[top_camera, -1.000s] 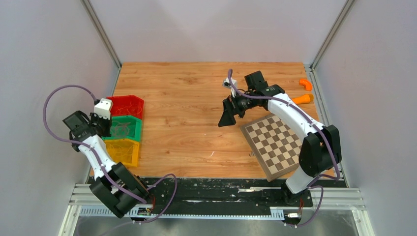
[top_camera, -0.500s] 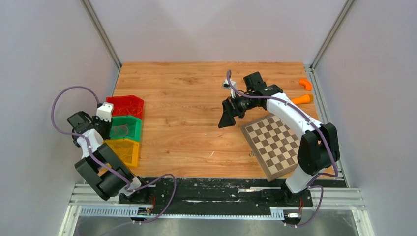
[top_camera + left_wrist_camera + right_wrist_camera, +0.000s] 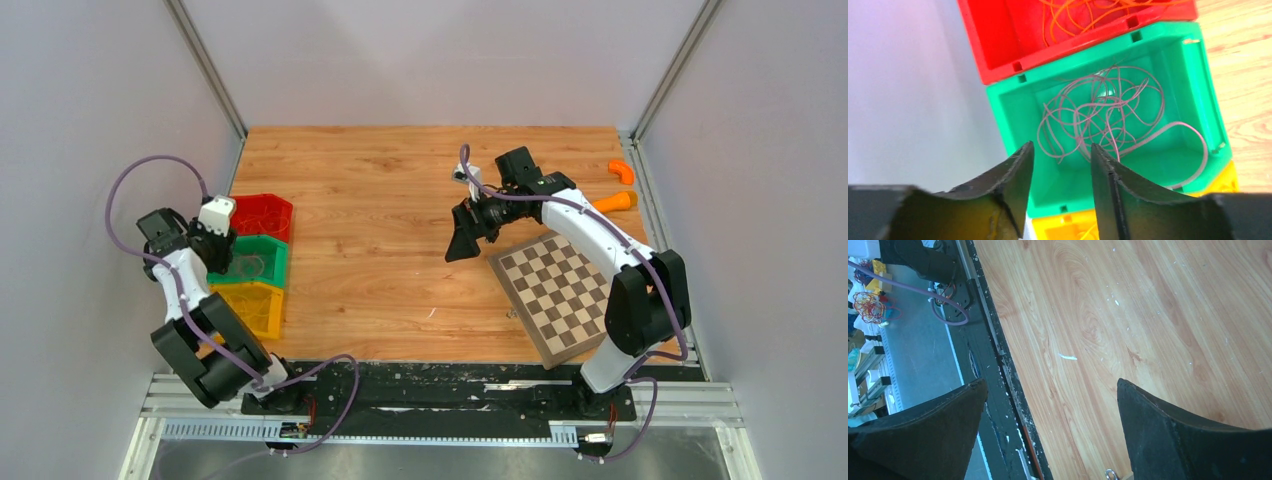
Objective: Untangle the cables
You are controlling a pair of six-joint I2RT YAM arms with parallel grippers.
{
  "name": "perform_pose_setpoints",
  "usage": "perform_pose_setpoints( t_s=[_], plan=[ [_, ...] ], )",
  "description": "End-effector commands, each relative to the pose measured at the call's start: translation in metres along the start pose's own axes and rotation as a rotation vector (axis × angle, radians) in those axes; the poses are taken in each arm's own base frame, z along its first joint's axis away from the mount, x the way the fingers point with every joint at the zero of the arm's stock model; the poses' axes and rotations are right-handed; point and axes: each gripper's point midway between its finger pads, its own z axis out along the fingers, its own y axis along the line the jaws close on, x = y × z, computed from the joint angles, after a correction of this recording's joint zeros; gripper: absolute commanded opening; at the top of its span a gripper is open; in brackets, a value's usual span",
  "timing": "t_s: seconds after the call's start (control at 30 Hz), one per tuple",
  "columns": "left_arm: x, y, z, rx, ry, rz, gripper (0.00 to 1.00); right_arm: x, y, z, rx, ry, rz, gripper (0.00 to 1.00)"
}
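Left claw (image 3: 1060, 150) sits at the left edge of the top view, over the green bin (image 3: 1193, 75). Its fingers are partly apart with nothing between them. The green bin holds a tangled pinkish-grey cable (image 3: 1098, 115), loose loops on the bin floor, one wider loop by the right wall. Red bin (image 3: 998, 45) touches it on the upper side, orange cable (image 3: 1073, 17) curled inside. Yellow bin (image 3: 1053, 227) touches it on the lower side; contents unclear. The bins line the left edge of the wooden worktop (image 3: 370, 200). Right claw (image 3: 1050, 385) is centre-right in the top view, above bare worktop, fingers wide apart, gripping nothing. Chessboard (image 3: 560, 290) lies just right of it, turned at an angle. Orange curved piece (image 3: 622, 171) and orange peg (image 3: 616, 202) lie upper right.
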Motion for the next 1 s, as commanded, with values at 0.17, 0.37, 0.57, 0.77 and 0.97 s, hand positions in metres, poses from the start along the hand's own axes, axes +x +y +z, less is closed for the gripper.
perform_pose_setpoints(
  t_s=[0.17, 0.37, 0.57, 0.77, 0.97],
  plan=[
    [-0.046, -0.024, -0.077, 0.087, -0.058, 0.149, 0.69, -0.002, 0.007, -0.004, -0.009, -0.004, -0.039, 1.0],
    [-0.024, -0.068, -0.098, 0.254, 0.024, 0.131, 0.7, 0.002, 0.009, -0.006, -0.001, 0.002, -0.041, 1.0],
    [-0.003, -0.11, -0.105, 0.261, 0.016, -0.024, 0.68, 0.008, 0.009, -0.006, 0.0, 0.012, -0.031, 1.0],
    [0.015, -0.122, -0.101, 0.214, 0.026, -0.08, 0.66, 0.01, 0.008, -0.004, -0.007, 0.02, -0.015, 1.0],
    [0.032, -0.129, -0.099, 0.305, 0.073, 0.182, 0.67, 0.01, 0.006, -0.002, -0.011, 0.027, -0.001, 1.0]
  ],
)
